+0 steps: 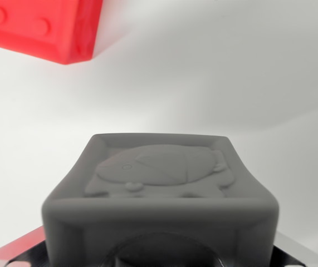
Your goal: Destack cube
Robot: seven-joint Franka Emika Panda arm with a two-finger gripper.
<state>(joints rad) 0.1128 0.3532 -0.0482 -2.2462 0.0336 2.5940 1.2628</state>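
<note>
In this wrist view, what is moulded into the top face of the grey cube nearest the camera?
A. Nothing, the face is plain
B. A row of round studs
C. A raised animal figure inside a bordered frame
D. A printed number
C. The grey cube carries a raised relief of an animal-like figure set inside a raised border; the round studs are on the red cube at the wrist view's upper left instead.

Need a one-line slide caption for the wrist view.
Wrist view: grey embossed cube fills the foreground on a white surface, red cube at the wrist view's upper left; gripper fingers not discernible.
</note>
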